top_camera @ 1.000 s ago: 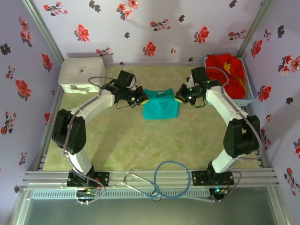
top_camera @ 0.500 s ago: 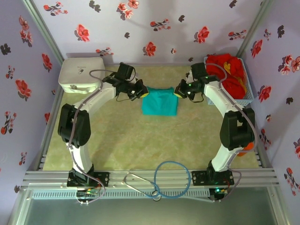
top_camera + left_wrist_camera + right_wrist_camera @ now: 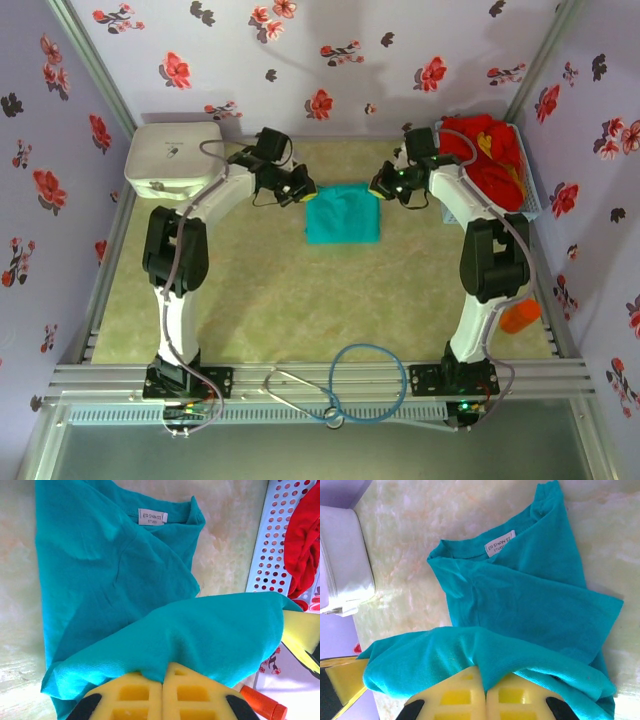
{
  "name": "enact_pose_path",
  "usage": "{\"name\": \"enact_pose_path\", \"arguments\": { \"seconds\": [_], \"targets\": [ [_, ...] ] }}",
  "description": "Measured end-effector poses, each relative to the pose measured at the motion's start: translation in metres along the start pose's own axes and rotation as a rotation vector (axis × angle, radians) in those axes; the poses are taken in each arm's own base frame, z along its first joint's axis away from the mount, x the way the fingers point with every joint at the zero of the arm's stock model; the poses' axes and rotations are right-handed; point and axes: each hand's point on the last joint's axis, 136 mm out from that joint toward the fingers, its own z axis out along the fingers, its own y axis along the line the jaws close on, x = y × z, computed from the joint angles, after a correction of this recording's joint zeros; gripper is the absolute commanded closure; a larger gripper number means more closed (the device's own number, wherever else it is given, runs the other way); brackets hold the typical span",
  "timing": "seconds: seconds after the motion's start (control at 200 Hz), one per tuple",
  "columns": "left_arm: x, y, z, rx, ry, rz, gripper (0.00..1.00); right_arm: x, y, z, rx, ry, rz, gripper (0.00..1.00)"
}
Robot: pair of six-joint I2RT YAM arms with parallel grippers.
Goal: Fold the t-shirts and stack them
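While the teal t-shirt (image 3: 343, 218) is lying in the middle of the tabletop (image 3: 260, 300), the left claw (image 3: 162, 687) and the right claw (image 3: 484, 692) are each pinching a fold of its cloth, so it is looking about half folded. The red t-shirts (image 3: 488, 150) are waiting bunched in the basket (image 3: 531, 205), maybe two or more. No pile is growing yet.

Lilac floral walls (image 3: 330, 60), mottled beige tabletop (image 3: 300, 290)
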Motion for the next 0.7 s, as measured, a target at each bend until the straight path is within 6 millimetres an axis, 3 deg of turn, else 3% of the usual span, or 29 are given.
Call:
{"name": "enact_pose_path", "arguments": {
  "seconds": [0.205, 0.7],
  "targets": [
    [-0.02, 0.0, 0.002, 0.005, -0.022, 0.017, 0.9, -0.016, -0.002, 0.009, -0.007, -0.017, 0.003, 1.0],
    [-0.058, 0.02, 0.031, -0.013, -0.035, 0.029, 0.87, -0.042, -0.013, 0.038, -0.022, -0.028, 0.017, 1.0]
  ]
}}
